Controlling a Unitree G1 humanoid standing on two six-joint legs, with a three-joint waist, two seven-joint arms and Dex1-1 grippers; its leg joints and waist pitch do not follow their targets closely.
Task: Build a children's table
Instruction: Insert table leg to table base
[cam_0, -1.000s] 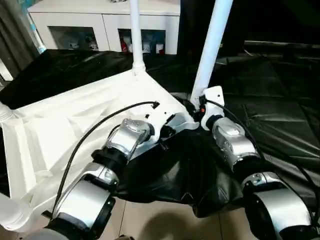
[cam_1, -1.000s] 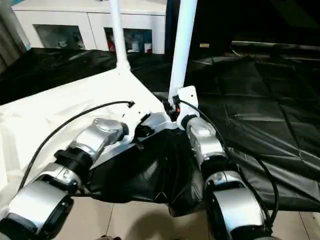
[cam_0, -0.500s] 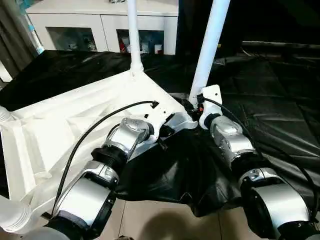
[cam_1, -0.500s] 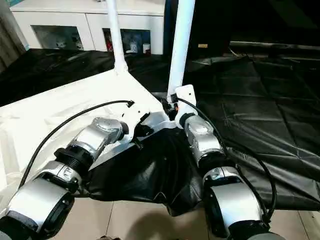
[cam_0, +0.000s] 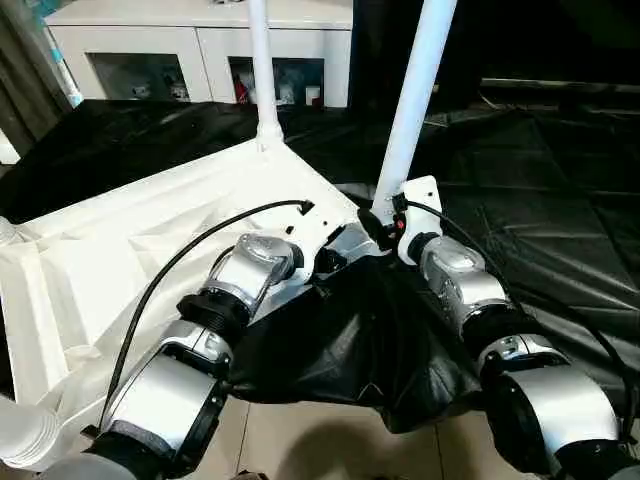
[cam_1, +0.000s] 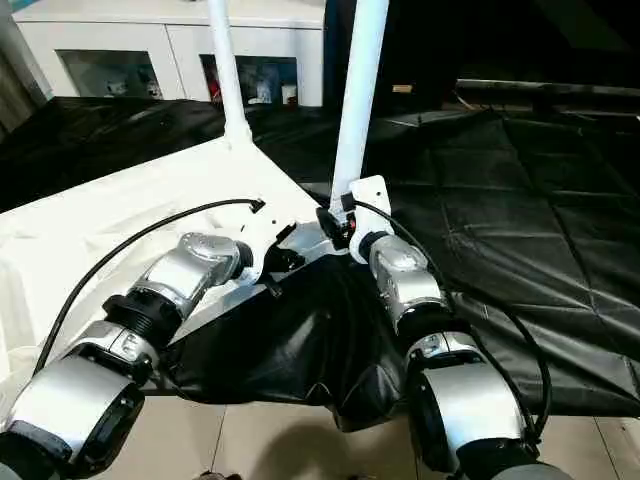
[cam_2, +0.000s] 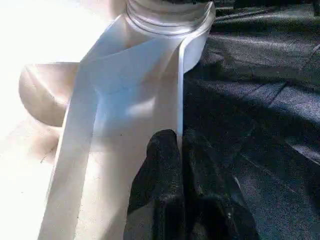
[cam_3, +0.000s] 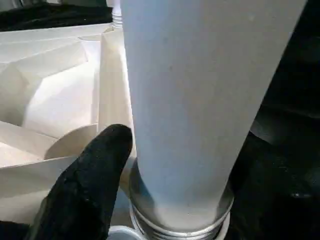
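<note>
table: my children's table (cam_0: 150, 240) lies upside down on black sheet (cam_0: 540, 190), in front of white cabinet (cam_0: 200, 50)
near leg (cam_0: 410, 110): upright in table's corner socket
left claw (cam_2: 180, 150): pinched on table's rim wall beside that socket
right claw (cam_3: 165, 165): I see fingers (cam_3: 95, 175) straddling near leg base, slack

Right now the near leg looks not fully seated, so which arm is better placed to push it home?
Right. The right gripper sits at the base of the near leg, fingers either side of it. The left gripper is pinched on the tabletop's rim, steadying it.
</note>
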